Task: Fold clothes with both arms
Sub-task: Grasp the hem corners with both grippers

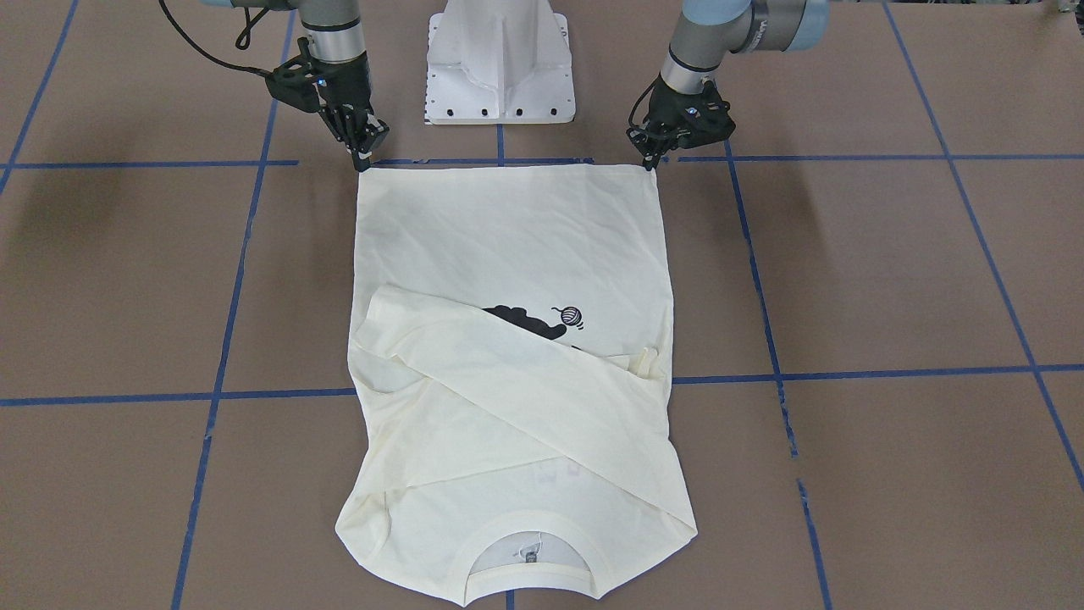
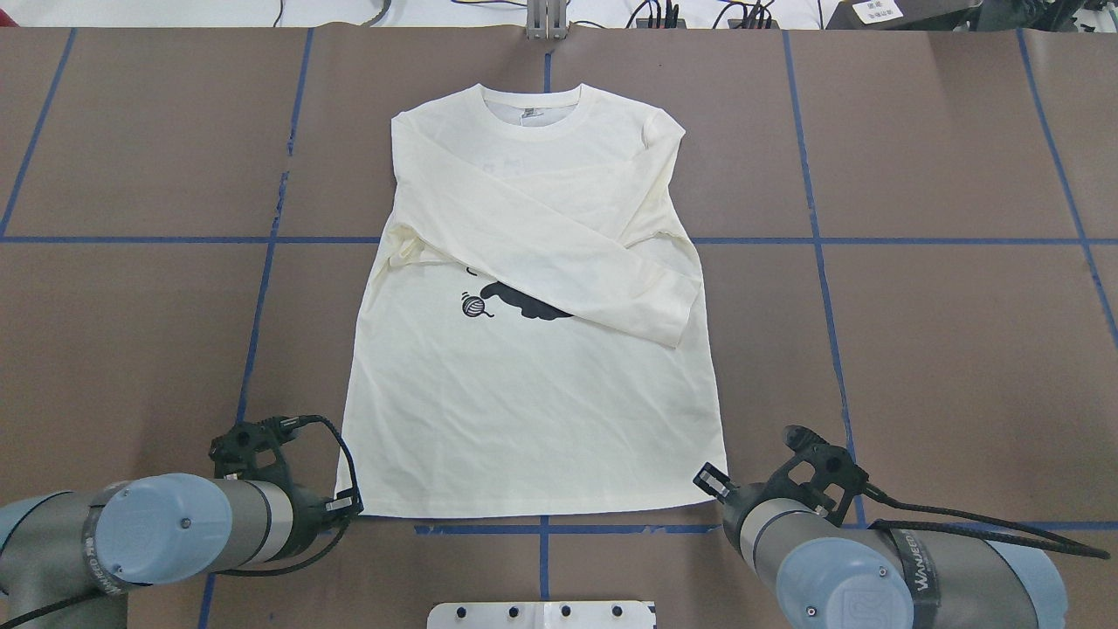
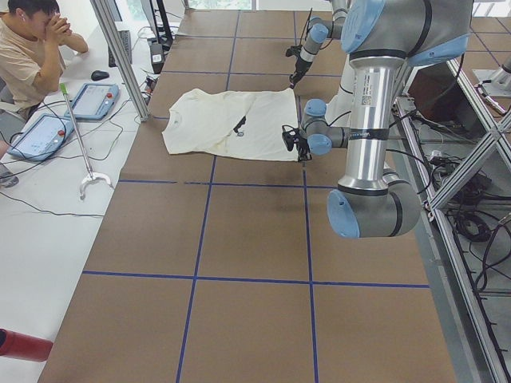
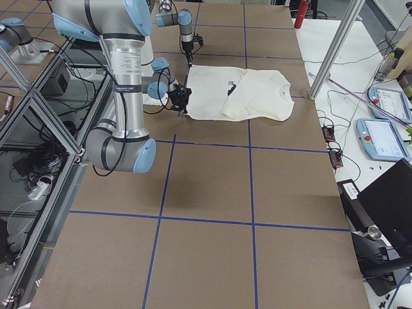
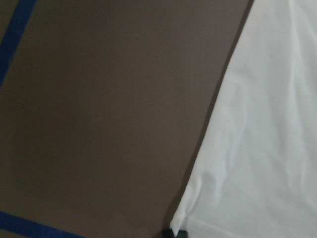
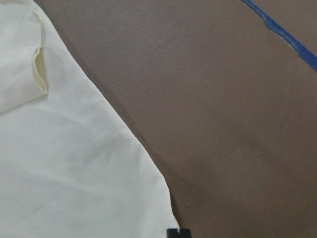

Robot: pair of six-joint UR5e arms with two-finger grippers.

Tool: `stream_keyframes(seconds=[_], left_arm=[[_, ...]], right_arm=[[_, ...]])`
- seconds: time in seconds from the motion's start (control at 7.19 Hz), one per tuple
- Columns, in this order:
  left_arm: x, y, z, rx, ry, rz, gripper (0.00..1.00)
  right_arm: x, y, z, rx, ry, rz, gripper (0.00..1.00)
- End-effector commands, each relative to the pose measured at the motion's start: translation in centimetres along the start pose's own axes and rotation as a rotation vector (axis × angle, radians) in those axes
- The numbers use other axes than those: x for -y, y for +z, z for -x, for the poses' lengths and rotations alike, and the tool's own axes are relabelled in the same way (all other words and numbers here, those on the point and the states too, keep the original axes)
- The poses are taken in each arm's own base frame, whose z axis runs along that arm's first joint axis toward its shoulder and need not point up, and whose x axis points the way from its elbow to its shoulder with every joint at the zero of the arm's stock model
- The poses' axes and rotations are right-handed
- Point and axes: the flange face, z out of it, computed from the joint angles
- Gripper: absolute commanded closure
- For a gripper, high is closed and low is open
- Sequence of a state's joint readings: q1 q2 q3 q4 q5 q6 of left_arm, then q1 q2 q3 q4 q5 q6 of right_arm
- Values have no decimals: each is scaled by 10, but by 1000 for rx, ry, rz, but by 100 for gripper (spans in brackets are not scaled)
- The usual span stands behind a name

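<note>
Cream long-sleeved T-shirt [image 2: 533, 411] lies flat mid table [image 2: 917, 349], print side up, collar [image 2: 533, 109] at the far side from the robot, hem toward the white base [image 1: 500, 63]. 2 sleeves are folded in over the chest: the top sleeve [image 2: 559, 253] runs diagonally from the shoulder on the robot's left down to the shirt's right edge and covers part of the black cat print [image 2: 524, 306]. The yarn ball [image 2: 472, 306] shows just beside the print. The 2nd sleeve is mostly hidden under the 1st, with only its cuff [image 1: 648, 360] seen near the shirt's left edge. Left gripper [image 1: 652, 163] is down at the hem corner on the robot's left, fingers drawn narrow and pinched on the cloth corner; the left wrist view shows a dark fingertip right at that corner. Right gripper [image 1: 362, 161] is at the other hem corner, also narrow and pinching the corner, with the same sort of dark tip at the cloth edge in the right wrist view. The hem runs straight between the 2 grippers, just beside a blue tape line [image 1: 804, 158]. The lower body of the shirt has light wrinkles. A person [image 3: 28, 48] sits off the table's far side in the left view, next to 2 tablets [image 3: 44, 136]
</note>
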State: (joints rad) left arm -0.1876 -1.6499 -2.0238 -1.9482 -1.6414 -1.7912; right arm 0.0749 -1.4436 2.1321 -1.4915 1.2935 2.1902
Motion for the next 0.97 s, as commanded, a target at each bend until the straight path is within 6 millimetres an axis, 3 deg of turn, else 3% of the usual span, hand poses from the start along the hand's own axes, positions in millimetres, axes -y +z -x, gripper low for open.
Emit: stream_keyframes(seconds=[0.0, 0.14, 0.28, 0.42, 0.56, 0.7, 0.84], left_arm=[[-6, -38, -14, -65, 6, 44, 100], [-10, -65, -20, -111, 6, 64, 100], [-10, -79, -17, -126, 3, 68, 100], [-14, -96, -9, -134, 6, 79, 100], [-35, -117, -2, -140, 30, 148, 100], [-42, -133, 5, -90, 15, 177, 100], [-44, -141, 2, -78, 8, 173, 100]], right_arm=[[8, -5, -5, 0, 1, -5, 100], [12, -18, -14, 2, -5, 9, 100], [-3, -34, -29, -3, -37, 51, 100], [-8, -66, -50, -14, -77, 98, 100], [-15, -100, -64, -28, -114, 146, 100], [-19, -121, -67, -44, -138, 162, 100], [-11, -127, -60, -35, -124, 153, 100]])
